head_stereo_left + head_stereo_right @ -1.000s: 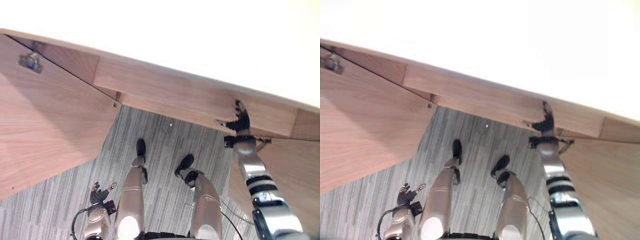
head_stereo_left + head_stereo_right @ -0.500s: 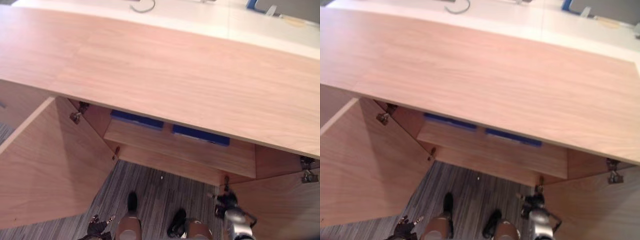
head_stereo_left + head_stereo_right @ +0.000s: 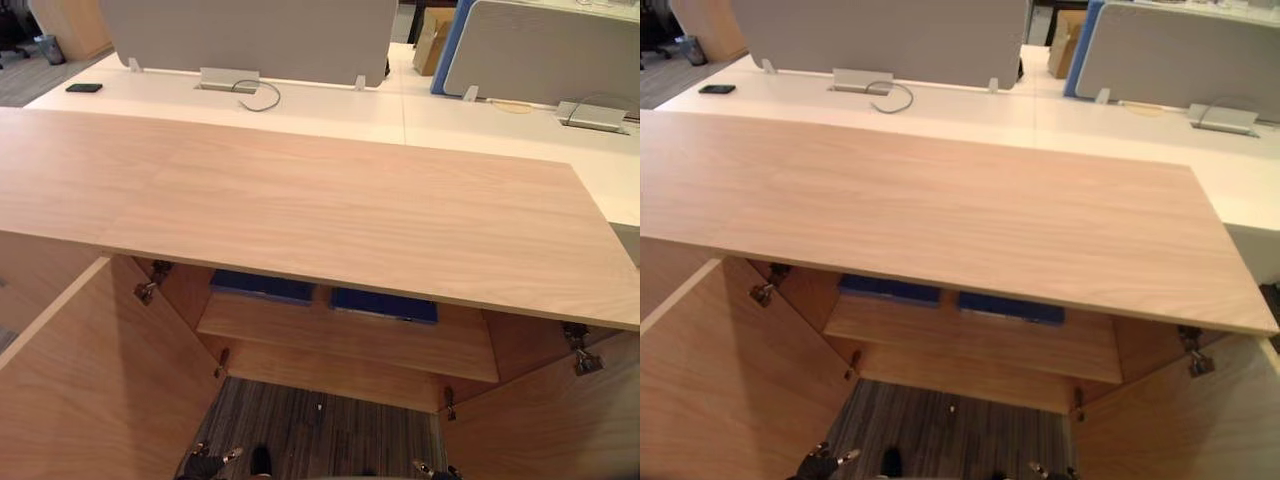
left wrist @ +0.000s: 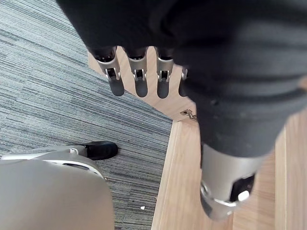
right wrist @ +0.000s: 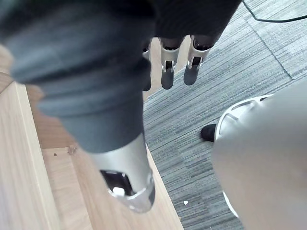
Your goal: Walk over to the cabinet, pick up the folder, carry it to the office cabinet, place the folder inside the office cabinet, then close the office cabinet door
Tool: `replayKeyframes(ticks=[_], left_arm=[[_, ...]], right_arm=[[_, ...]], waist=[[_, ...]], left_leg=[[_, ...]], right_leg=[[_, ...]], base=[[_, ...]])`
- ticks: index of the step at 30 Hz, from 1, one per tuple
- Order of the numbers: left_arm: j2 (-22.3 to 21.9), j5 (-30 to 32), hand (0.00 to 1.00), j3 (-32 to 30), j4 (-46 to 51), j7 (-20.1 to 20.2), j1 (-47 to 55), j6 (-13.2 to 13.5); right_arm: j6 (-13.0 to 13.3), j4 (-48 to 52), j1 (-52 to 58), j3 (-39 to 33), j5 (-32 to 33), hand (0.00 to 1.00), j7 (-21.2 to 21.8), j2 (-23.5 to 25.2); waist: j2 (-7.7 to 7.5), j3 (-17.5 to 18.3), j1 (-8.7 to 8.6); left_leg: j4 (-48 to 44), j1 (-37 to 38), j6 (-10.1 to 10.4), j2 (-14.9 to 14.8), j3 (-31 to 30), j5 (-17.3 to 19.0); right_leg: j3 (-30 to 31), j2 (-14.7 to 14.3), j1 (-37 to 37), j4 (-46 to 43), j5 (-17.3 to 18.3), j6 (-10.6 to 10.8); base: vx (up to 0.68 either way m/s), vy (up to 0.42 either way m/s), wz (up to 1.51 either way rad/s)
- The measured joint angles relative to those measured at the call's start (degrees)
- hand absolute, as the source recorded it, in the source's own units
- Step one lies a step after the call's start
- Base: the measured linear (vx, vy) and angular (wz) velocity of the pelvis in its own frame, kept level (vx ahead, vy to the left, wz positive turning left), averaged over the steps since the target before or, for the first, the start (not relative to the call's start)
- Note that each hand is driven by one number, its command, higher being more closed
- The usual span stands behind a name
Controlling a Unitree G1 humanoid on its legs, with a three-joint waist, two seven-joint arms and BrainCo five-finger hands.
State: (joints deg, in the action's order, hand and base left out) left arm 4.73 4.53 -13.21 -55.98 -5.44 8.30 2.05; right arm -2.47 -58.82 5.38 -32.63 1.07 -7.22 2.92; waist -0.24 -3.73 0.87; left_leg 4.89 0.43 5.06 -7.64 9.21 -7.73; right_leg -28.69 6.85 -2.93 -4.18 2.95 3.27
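Folder lies on the cabinet shelf beside a second blue one, both mostly hidden under the cabinet top. Well below, left robot hand and right robot hand hang straight-fingered, empty, over carpet between the left door and right door, both wide open.

Open-plan office, workstation area.
Low wood-veneer cabinet with both doors swung open and an inner shelf holding two flat blue folders. Behind it, a row of white desks divided by grey fabric screens, one screen edged in blue. Metal cable boxes on the desktops, a loose grey cable beside one. Small dark flat device on the far-left desk. Cardboard box between the screens. Grey striped carpet underfoot.
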Motion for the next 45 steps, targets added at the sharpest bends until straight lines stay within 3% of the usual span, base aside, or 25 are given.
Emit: replayKeyframes(ticks=[3, 5, 7, 8, 9, 12, 19, 25, 31, 33, 34, 35, 36, 37, 38, 39, 40, 41, 42, 43, 44, 45], left_arm=[[0.1, 0.9, 0.00, -0.1, -2.0, 0.1, 0.3, -0.4], [0.1, 1.7, 0.00, -1.1, -2.6, 0.1, 1.1, -0.6], [-0.6, 1.4, 0.00, -2.8, -2.9, 0.0, 1.4, -0.5], [-1.8, 1.1, 0.00, -3.7, -3.0, -0.3, 1.5, -0.6], [-2.6, 0.3, 0.00, -4.4, -3.1, -0.7, 1.8, -0.6], [-2.5, 0.2, 0.00, -5.0, -3.1, -0.8, 1.8, -0.6], [-2.2, 0.1, 0.00, -5.5, -3.0, -0.8, -0.2, -0.6], [-5.6, -5.2, 0.00, -9.8, -1.5, -0.9, -3.0, -0.2], [-7.1, -4.4, 0.00, -12.8, -0.6, -0.8, -3.2, 0.0], [-7.0, -3.8, 0.00, -13.7, -0.8, -0.7, -3.5, 0.0], [-6.9, -3.7, 0.00, -14.3, -0.8, -0.7, -3.6, 0.0], [-6.9, -3.6, 0.00, -14.3, -0.7, -0.7, -3.6, 0.0], [-7.2, -3.0, 0.00, -14.5, -0.6, -0.7, -3.8, -0.2], [-7.0, -3.1, 0.00, -14.6, -0.6, -0.8, -3.8, -0.2], [-5.7, -3.1, 0.00, -14.4, -0.8, -0.8, -3.6, -0.4], [-4.1, -3.0, 0.00, -14.2, -0.9, -0.8, -4.0, -0.4], [-2.5, -3.1, 0.00, -14.3, -2.3, -0.8, -5.0, -0.5], [-2.0, -3.1, 0.00, -13.9, -3.6, -0.8, -5.6, -0.5], [-2.0, -3.3, 0.00, -13.5, -3.7, -0.9, -5.4, -0.3], [-1.3, -3.6, 0.00, -12.5, -4.1, -1.3, -5.4, -0.5], [-0.4, -3.6, 0.00, -10.4, -4.2, -1.5, -5.0, -0.5], [0.0, -3.6, 0.00, -10.1, -4.2, -1.6, -4.5, -0.5]], right_arm=[[-0.1, -0.5, -0.5, 0.4, 0.0, 0.00, 0.1, -0.3], [0.0, -0.5, -1.4, 1.8, 0.1, 0.00, 0.2, -0.3], [0.2, -0.4, -1.6, 3.1, 0.3, 0.00, 0.3, -0.9], [0.3, -0.4, -1.7, 3.5, 0.7, 0.00, 0.3, -2.0], [0.4, -0.4, -1.8, 3.6, 1.2, 0.00, 0.3, -2.3], [0.4, 0.0, -1.2, 4.8, 2.5, 0.00, 0.3, -2.3], [0.4, 0.5, -0.7, 5.0, 4.6, 0.00, 0.4, -2.0], [0.4, 0.6, -0.4, 2.4, 4.7, 0.00, 0.4, -0.6], [0.4, 2.9, 0.8, 3.5, 7.6, 0.00, 0.2, 0.0], [0.4, 4.5, 1.1, 4.9, 9.2, 0.00, 0.0, -0.1], [0.5, 6.3, 0.8, 5.2, 9.9, 0.00, -0.1, 0.5], [0.5, 6.8, 0.8, 5.2, 10.1, 0.00, -0.2, 0.7], [0.6, 9.5, 0.1, 5.1, 11.4, 0.00, -1.2, 0.4], [0.7, 9.9, 0.0, 5.1, 11.4, 0.00, -1.4, 0.4], [1.2, 10.2, 0.1, 5.0, 11.4, 0.00, -2.1, 0.4], [1.4, 10.1, -0.3, 5.3, 11.3, 0.00, -2.5, 0.5], [2.0, 10.6, -1.4, 5.3, 11.2, 0.00, -2.7, 0.2], [2.5, 10.7, -4.3, 3.8, 11.2, 0.00, -3.7, -1.2], [2.5, 10.5, -5.8, 2.6, 11.1, 0.00, -4.2, -2.2], [2.5, 10.9, -6.0, 2.4, 11.1, 0.00, -4.3, -4.0], [2.3, 10.9, -5.6, 2.2, 11.0, 0.00, -4.6, -5.5], [2.3, 10.9, -5.7, 2.3, 10.9, 0.00, -4.8, -5.8]], waist=[[0.35, 0.1, 0.11], [0.35, -1.0, 0.67], [0.85, -1.8, 1.11], [2.24, -1.9, 1.76], [2.78, -1.9, 1.83], [2.33, -1.8, 1.10], [1.99, -1.8, 0.12], [0.80, -1.7, -0.12], [-0.38, -2.1, -0.15], [-0.55, -2.3, -0.16], [-0.86, -2.5, -0.03], [-0.59, -2.4, 0.06], [1.11, -3.2, -0.27], [0.70, -3.3, -0.19], [-0.14, -3.2, -0.53], [-2.78, -3.5, -0.87], [-4.24, -4.2, -0.69], [-3.53, -4.4, -0.53], [-3.03, -5.8, -0.30], [-2.89, -6.2, -0.93], [-2.11, -6.2, -1.14], [-2.07, -6.2, -1.26]], left_leg=[[-0.7, 1.4, 0.1, -0.4, 1.4, 1.0], [-7.7, 0.1, 0.3, -1.4, 3.0, 5.3], [-16.5, -3.2, -0.2, -2.5, -2.3, 10.3], [-19.9, -4.5, 0.5, -3.1, -7.9, 13.8], [-21.1, -4.6, 2.3, -3.4, -8.6, 15.6], [-21.0, -4.4, 2.1, -2.2, -8.0, 17.2], [-16.0, 0.2, 0.1, 0.7, 0.0, 16.4], [-15.7, 2.5, -0.7, 1.2, 2.9, 17.5], [-18.5, 3.7, -0.6, -0.1, 9.4, 20.1], [-19.5, 3.6, -0.6, -1.0, 12.8, 20.7], [-19.7, 3.2, -0.8, -2.0, 15.9, 20.6], [-19.6, 3.0, -1.1, -2.3, 16.4, 20.4], [-19.2, 3.2, -0.7, -5.4, 20.4, 19.6], [-19.5, 3.7, -0.6, -6.0, 21.5, 19.5], [-20.7, 4.3, -0.4, -6.4, 23.2, 19.5], [-25.1, 2.2, -1.1, -6.6, 22.7, 20.5], [-26.8, -0.1, -3.0, -4.4, 19.6, 23.2], [-17.3, -1.5, -5.6, 0.4, 15.2, 19.8], [-16.4, -0.3, -4.9, -0.2, 16.8, 16.1], [-16.8, 0.3, -4.8, -0.7, 18.0, 15.8], [-17.2, 0.2, -3.9, -2.4, 18.2, 15.5], [-17.6, 0.2, -3.3, -3.2, 18.6, 15.5]], right_leg=[[1.8, -0.3, -0.4, 0.4, -0.1, -0.1], [5.2, -0.8, -0.3, 0.3, -0.3, -0.6], [7.9, -1.5, 0.3, 0.1, -0.6, -1.0], [10.3, -2.7, 1.2, 0.1, -0.7, -1.1], [12.6, -3.3, 2.1, 0.0, -0.7, -0.9], [16.0, -3.0, 4.1, -0.3, -1.3, -0.5], [24.1, -1.2, 5.9, 1.4, -4.8, 0.6], [25.8, -0.9, 5.7, 1.0, -5.1, 0.6], [31.3, -2.5, 8.1, -1.8, -5.3, 0.6], [32.2, -3.5, 10.1, -1.4, -6.8, 0.2], [30.7, -3.7, 10.8, 0.7, -7.9, -2.5], [29.5, -3.4, 10.7, 0.7, -7.2, -3.2], [8.9, 1.4, 13.5, -5.6, -1.7, -7.6], [4.4, 3.1, 14.1, -9.0, -1.6, -7.6], [-1.4, 6.7, 13.9, -14.8, -3.4, -9.2], [-1.9, 7.2, 14.2, -16.5, -5.7, -10.3], [-2.0, 7.0, 14.5, -13.9, -6.8, -11.7], [-1.0, 5.3, 13.5, -8.9, -7.1, -11.6], [-3.1, 7.2, 14.5, -16.7, -3.1, -11.3], [-6.5, 12.7, 15.5, -29.1, 0.7, -9.8], [-8.8, 16.3, 14.8, -35.3, 0.7, -9.4], [-9.8, 17.6, 14.0, -35.7, -0.2, -9.0]], base=[[-0.01, 0.002, -0.27], [-0.04, -0.005, -0.72], [-0.06, -0.017, -0.86], [-0.06, 0.042, -1.08], [-0.06, 0.072, -1.02], [-0.01, 0.108, -0.69], [0.07, 0.125, -0.58], [0.02, 0.088, -0.27], [-0.07, 0.040, -0.56], [-0.09, -0.017, -0.87], [-0.10, -0.043, -0.86], [-0.09, -0.045, -1.29], [-0.03, -0.010, -1.03], [0.06, -0.059, -1.30], [0.10, -0.067, -0.86], [-0.01, -0.107, -1.04], [-0.18, -0.031, -1.29], [-0.23, 0.009, -1.42], [-0.15, 0.042, -1.23], [-0.02, -0.024, -0.67], [0.02, -0.074, -0.37], [0.08, -0.141, -0.51]])
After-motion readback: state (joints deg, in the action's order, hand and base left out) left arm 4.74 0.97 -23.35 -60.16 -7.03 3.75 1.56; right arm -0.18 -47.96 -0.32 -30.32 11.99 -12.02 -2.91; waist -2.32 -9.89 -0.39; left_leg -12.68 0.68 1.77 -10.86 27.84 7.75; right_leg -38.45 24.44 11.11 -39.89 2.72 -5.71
